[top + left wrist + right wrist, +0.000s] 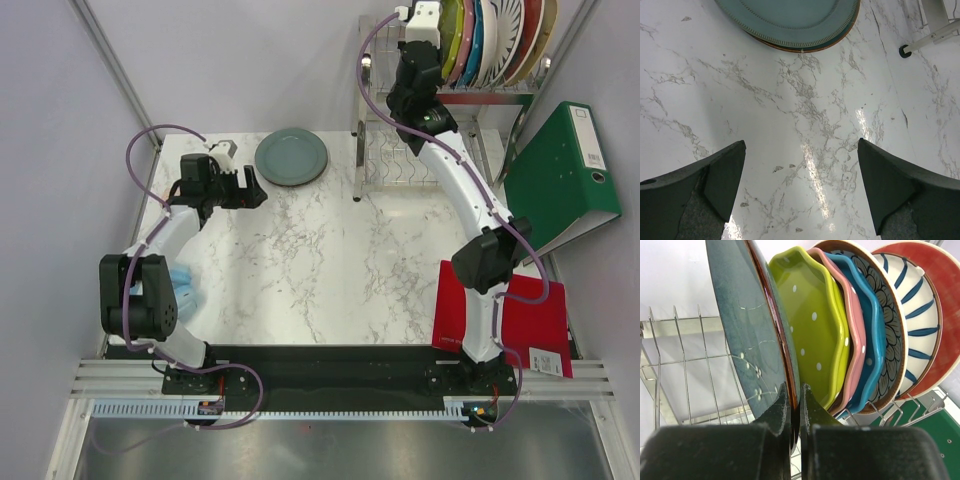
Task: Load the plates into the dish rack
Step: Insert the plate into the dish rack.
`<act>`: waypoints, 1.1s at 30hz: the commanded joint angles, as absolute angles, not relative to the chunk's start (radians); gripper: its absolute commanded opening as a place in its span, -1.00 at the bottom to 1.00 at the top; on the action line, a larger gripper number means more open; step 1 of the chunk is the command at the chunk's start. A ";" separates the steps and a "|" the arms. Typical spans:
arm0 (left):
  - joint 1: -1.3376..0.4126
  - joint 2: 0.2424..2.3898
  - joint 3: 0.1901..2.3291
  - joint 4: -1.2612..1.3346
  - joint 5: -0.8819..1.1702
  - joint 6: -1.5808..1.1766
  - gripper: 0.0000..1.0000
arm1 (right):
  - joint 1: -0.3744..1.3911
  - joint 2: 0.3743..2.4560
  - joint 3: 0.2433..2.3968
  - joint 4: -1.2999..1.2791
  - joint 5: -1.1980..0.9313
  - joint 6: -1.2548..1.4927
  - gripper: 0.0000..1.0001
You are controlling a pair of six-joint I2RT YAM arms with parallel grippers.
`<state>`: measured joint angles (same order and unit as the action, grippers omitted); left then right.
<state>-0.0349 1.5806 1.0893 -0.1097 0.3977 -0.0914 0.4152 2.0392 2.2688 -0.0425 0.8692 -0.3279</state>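
Right wrist view: right claw clenched on a dark teal plate in the dish rack beside racked plates; left of the rack, a grey-blue plate is unloaded, left claw released.

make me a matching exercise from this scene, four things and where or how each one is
Things:
1 left gripper
2 right gripper
3 grey-blue plate
4 binder

Places or states:
a beside the rack
b open over the table
c shut on a dark plate
d lying flat on the table

Pairs: 1-b, 2-c, 3-d, 4-a
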 commanded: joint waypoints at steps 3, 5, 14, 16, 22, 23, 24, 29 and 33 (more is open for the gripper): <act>-0.040 1.597 1.152 -0.069 0.428 -0.126 1.00 | 0.390 2.060 2.384 0.043 0.882 -0.290 -1.00; -0.041 1.594 1.157 -0.083 0.426 -0.115 1.00 | 0.382 2.078 2.413 0.041 0.882 -0.282 -1.00; -0.040 1.603 1.160 -0.094 0.420 -0.113 1.00 | 0.405 2.004 2.294 0.077 0.917 -0.279 -1.00; -0.040 1.608 1.160 -0.089 0.426 -0.120 1.00 | 0.410 1.973 2.270 0.106 0.919 -0.310 -1.00; -0.041 1.629 1.169 -0.063 0.448 -0.135 1.00 | 0.414 1.959 2.276 0.115 0.925 -0.347 -1.00; -0.041 1.631 1.176 -0.064 0.449 -0.137 1.00 | 0.413 1.957 2.275 0.115 0.925 -0.347 -1.00; -0.041 1.635 1.180 -0.064 0.449 -0.137 1.00 | 0.414 1.956 2.275 0.115 0.928 -0.345 -1.00; -0.041 1.631 1.177 -0.064 0.448 -0.137 1.00 | 0.408 1.944 2.270 0.115 0.931 -0.362 -1.00; -0.041 1.629 1.163 -0.060 0.449 -0.144 1.00 | 0.400 1.936 2.260 0.114 0.939 -0.359 -1.00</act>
<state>-0.0368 1.6321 1.1400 -0.0986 0.4252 -0.1112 0.4103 2.0388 2.2467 0.0021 0.8787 -0.3447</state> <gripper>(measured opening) 0.994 0.046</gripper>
